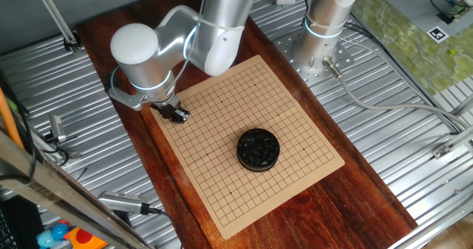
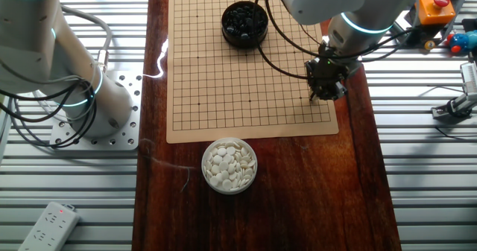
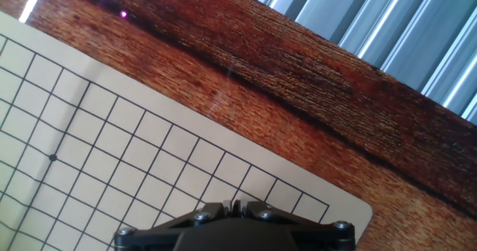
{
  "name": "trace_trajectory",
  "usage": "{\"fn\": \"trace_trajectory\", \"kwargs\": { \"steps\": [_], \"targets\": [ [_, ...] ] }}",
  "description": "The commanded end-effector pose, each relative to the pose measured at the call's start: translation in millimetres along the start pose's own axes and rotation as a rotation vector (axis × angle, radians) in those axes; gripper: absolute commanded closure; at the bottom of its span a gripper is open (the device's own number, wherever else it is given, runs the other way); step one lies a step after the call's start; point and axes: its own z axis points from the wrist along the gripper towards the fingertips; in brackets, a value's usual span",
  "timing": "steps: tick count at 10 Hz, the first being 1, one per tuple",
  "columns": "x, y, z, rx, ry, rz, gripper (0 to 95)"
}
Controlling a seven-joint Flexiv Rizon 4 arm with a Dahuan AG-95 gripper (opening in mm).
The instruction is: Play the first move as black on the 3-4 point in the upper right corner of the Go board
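Dark reddish tabletop (image 2: 298, 191) carries the board (image 2: 223, 80), which lies flat with its grid facing up. Near the board's corner the gripper (image 2: 326, 94) hangs low over the grid; in the hand view its fingers (image 3: 250, 206) look pressed together, and whether a stone sits between them I cannot tell. Black stones (image 1: 258, 147) fill a dark round bowl (image 2: 244, 22) standing on the board, while a bowl of white stones (image 2: 229, 165) rests on the wood just off the board's edge.
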Motion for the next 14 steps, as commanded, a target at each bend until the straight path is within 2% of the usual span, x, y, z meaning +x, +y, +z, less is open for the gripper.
{"fn": "trace_trajectory", "kwargs": {
  "steps": [1,2,7,8,9,10,11,13,14],
  "targets": [
    [-0.4,-0.3,0.0,0.002,-0.003,0.0,76.0],
    [-0.4,-0.4,0.0,0.002,-0.007,-0.001,57.0],
    [-0.3,-0.4,0.0,-0.001,-0.021,-0.006,57.0],
    [-0.1,-0.5,-0.3,-0.014,-0.027,0.006,57.0],
    [0.1,-0.4,-0.9,-0.033,-0.032,0.02,76.0],
    [0.6,1.5,-6.3,-0.033,-0.016,0.054,95.0],
    [0.8,4.0,-13.4,-0.037,-0.008,0.069,95.0],
    [1.7,12.7,-32.6,-0.048,-0.012,0.086,95.0],
    [2.5,15.5,-37.3,-0.049,-0.013,0.09,95.0]
  ]
}}
